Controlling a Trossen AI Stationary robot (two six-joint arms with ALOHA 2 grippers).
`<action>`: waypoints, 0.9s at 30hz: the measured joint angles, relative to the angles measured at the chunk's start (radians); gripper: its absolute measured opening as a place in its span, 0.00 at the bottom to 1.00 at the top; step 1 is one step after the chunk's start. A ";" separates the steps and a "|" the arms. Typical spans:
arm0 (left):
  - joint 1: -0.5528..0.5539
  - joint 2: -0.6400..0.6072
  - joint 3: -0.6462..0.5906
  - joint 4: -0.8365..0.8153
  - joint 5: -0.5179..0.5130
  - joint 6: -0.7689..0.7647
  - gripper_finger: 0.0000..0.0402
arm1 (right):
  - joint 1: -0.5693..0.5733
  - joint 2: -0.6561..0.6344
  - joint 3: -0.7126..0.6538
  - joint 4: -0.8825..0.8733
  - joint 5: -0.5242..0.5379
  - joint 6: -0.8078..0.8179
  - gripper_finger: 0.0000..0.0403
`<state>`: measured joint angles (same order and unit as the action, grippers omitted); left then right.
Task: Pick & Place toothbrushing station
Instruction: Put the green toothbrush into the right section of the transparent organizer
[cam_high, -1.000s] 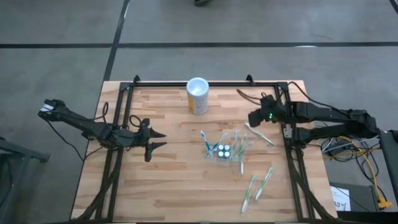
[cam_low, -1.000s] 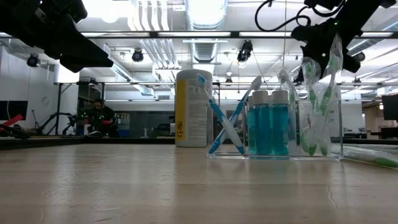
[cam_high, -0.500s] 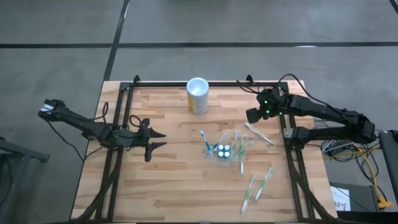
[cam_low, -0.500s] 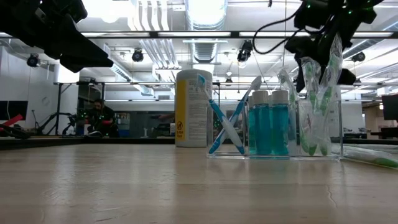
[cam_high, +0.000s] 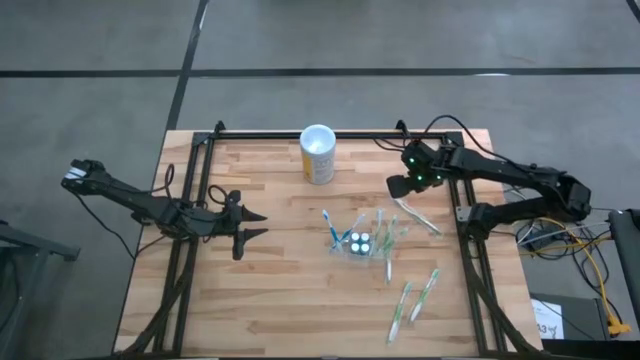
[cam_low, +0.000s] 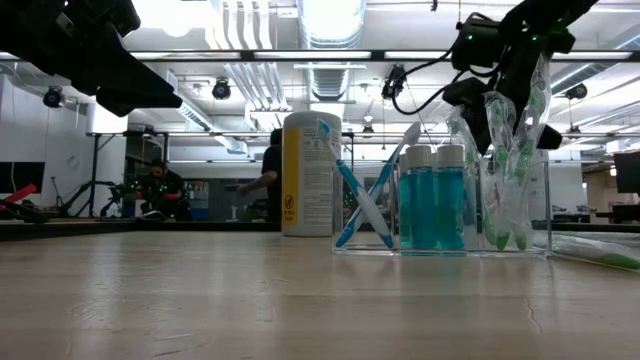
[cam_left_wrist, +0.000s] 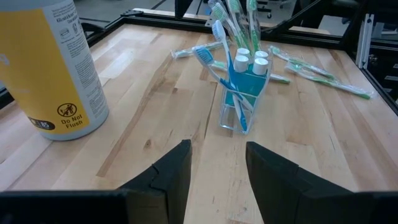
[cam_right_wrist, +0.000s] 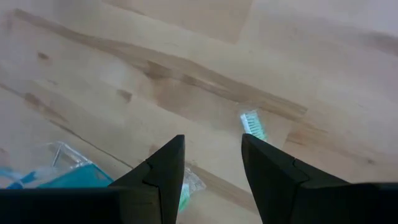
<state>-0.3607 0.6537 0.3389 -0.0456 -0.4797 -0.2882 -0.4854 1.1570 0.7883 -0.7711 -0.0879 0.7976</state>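
Clear Plastic Station Mid-Table, Both Grippers Empty

Stands upright at the middle of the wooden table: toothbrushing station, holding toothbrushes and four blue bottles. Hovers above the table beyond the station, right gripper, fingers spread, gripping nothing, over a loose toothbrush. Waits at the table's left side, left gripper, fingers spread. Stands at the far edge, yellow canister.

One yellow canister, one clear holder, four blue bottles, and perhaps three loose wrapped toothbrushes.
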 joint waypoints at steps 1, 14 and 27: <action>0.000 0.000 0.000 0.000 0.000 0.000 0.39 | 0.000 0.010 0.004 -0.002 0.000 0.015 0.39; 0.000 0.000 0.000 0.000 0.000 0.000 0.39 | 0.000 0.034 0.039 0.000 0.009 0.019 0.39; 0.000 0.000 0.000 0.000 0.000 0.000 0.39 | -0.001 0.033 0.065 0.000 0.036 0.033 0.39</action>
<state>-0.3606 0.6537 0.3389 -0.0456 -0.4797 -0.2882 -0.4863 1.1897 0.8532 -0.7714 -0.0520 0.8305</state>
